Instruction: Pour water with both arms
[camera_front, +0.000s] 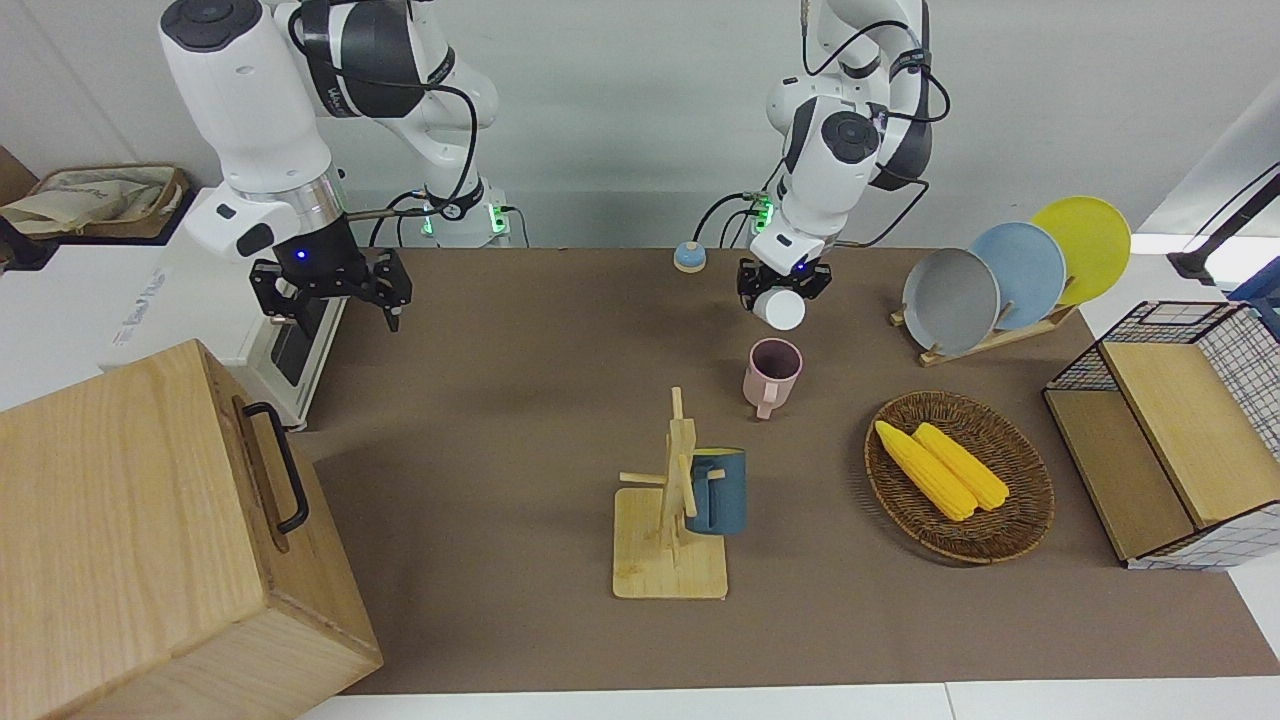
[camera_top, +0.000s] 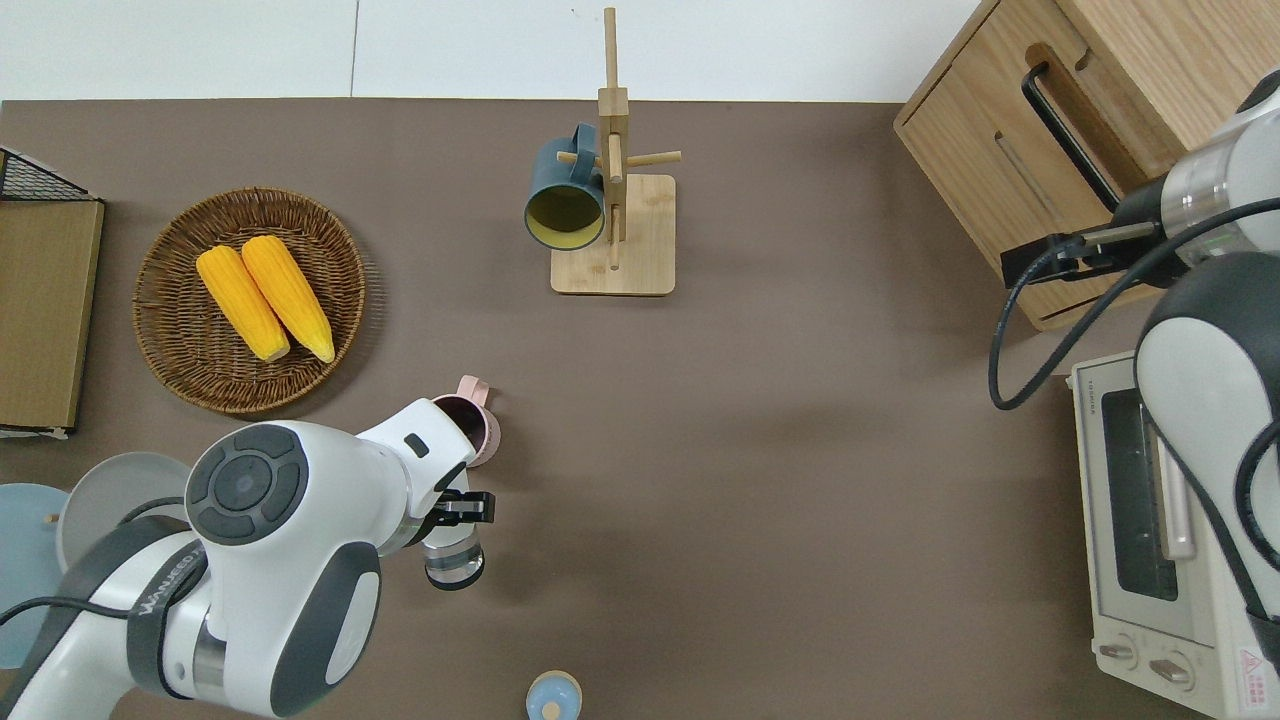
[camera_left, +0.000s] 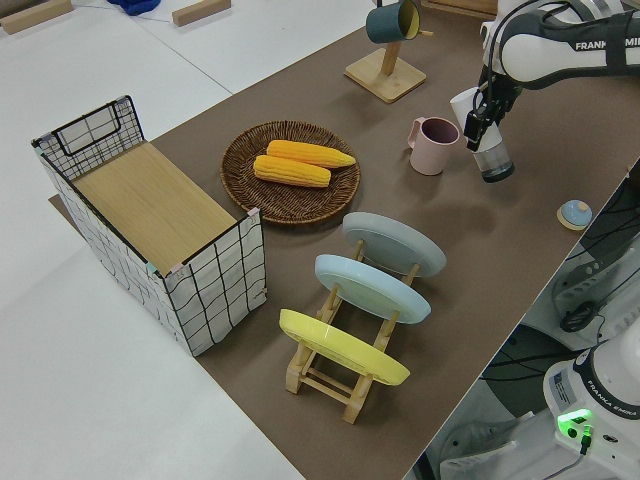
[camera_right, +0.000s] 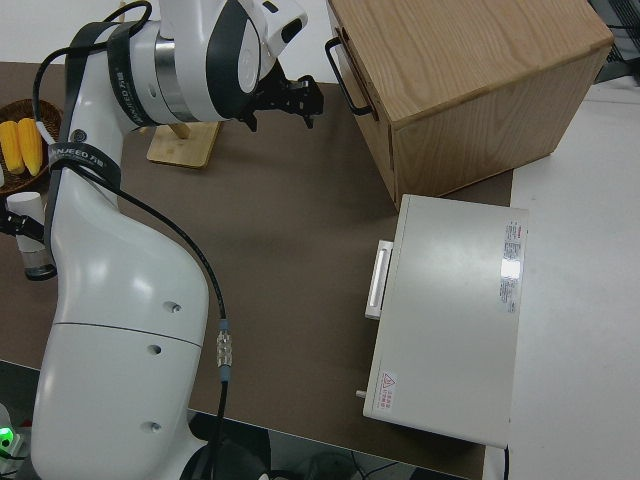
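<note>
The left gripper (camera_front: 781, 290) is up in the air, its 2 black fingers closed on a small white shaker with a clear end (camera_top: 452, 561), which lies tipped on its side in the grip. In the overhead view the shaker's clear end points toward the robots. The front view shows the white end facing the camera; the left side view shows the clear end lower than the white one. In the overhead view the gripper is over bare brown table mat (camera_top: 780, 450), with the pink mug (camera_front: 772, 372) just beside it, a little farther from the robots; the arm's wrist covers part of the mug's rim. The mug stands upright on the mat, handle turned away from the robots.

Nearer to the robots than the gripper sits a small blue-and-tan round knob (camera_top: 553, 695). Toward the left arm's end of the table from the gripper are a wicker basket (camera_front: 1020, 500) holding 2 corn cobs (camera_front: 942, 468), a rack with 3 plates (camera_front: 1010, 270) and a wire crate with wooden boards (camera_front: 1170, 440). Farther out, a dark blue mug (camera_top: 563, 200) hangs on a wooden mug tree (camera_top: 615, 210).

The right gripper (camera_front: 335, 300) is parked with its fingers spread and nothing in them. At that end are a wooden box with a black handle (camera_front: 150, 530) and a white toaster oven (camera_right: 450, 320).
</note>
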